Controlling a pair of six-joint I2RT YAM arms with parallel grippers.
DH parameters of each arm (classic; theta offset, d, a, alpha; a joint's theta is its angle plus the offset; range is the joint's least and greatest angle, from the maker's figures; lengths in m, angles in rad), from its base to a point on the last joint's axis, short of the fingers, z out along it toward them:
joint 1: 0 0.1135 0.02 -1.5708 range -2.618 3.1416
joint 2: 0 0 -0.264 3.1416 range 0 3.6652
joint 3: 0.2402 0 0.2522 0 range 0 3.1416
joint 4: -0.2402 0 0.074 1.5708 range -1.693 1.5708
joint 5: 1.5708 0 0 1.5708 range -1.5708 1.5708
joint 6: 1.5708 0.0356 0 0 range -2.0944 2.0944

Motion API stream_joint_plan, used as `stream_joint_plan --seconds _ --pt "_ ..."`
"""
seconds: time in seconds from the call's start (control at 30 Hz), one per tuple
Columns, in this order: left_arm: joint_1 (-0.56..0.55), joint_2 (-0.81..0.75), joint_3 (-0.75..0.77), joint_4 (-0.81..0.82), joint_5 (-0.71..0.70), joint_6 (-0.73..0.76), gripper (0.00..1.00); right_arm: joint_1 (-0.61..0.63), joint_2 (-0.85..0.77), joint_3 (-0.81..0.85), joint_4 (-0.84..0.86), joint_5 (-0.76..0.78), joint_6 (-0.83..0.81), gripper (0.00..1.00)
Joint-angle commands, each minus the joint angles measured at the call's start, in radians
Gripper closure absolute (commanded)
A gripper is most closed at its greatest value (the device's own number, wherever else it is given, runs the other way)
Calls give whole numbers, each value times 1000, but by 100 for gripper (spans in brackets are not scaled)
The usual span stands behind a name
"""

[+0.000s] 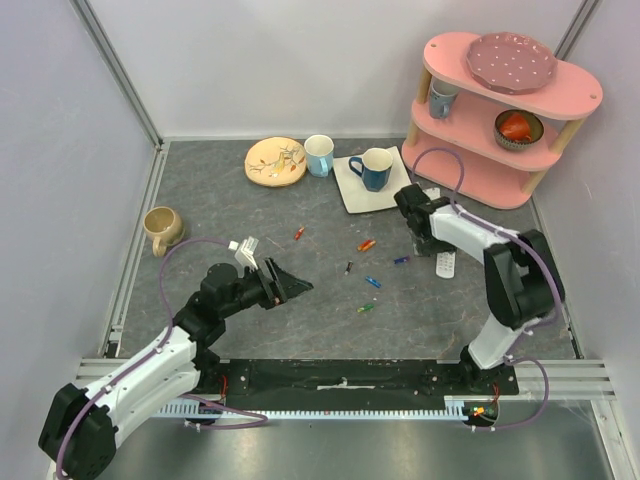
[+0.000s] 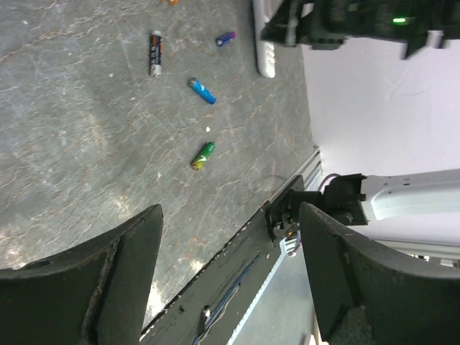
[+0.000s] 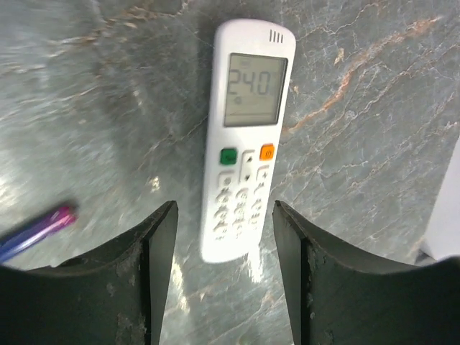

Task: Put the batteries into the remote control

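The remote control [image 3: 244, 144] lies flat on the grey table with its display and buttons facing up, also seen as a white bar [image 1: 446, 263]. My right gripper [image 3: 224, 212] hangs open just above its button end, one finger to each side, holding nothing. A purple battery [image 3: 36, 228] lies to its left. More batteries are scattered mid-table: red-orange [image 1: 298, 233], orange [image 1: 367, 244], dark [image 1: 348, 267], blue [image 1: 372, 282] and green [image 1: 366, 308]. My left gripper [image 1: 285, 285] stands open and empty above the table, left of the batteries, with the green one [image 2: 203, 155] ahead of it.
A pink three-tier shelf [image 1: 500, 110] with dishes stands at the back right. A white tray [image 1: 356, 195] with a blue mug, a light blue mug [image 1: 319, 155] and a patterned plate [image 1: 275, 161] line the back. A beige mug [image 1: 161, 229] sits at the left.
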Motion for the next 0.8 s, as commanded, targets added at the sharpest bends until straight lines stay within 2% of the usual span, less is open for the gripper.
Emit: stream_joint_plan --seconds 0.0,0.1,0.23,0.3,0.43,0.57,0.77 --pt "1 -8 75 -143 -53 83 16 16 -237 46 -13 -89 45 36" --pt "1 29 128 -231 -128 108 12 32 -441 -41 100 -178 56 36" --pt "1 98 206 -399 -220 154 9 45 -769 -319 281 -332 80 32" --pt "1 112 243 -455 -254 171 9 61 -866 -450 361 -390 117 29" --pt "1 80 268 -523 -355 186 9 101 -1058 -594 443 -424 168 24" --pt "1 61 272 -518 -363 188 9 144 -1090 -641 467 -424 159 22" --pt "-1 81 303 -523 -363 189 11 145 -1080 -632 478 -432 132 21"
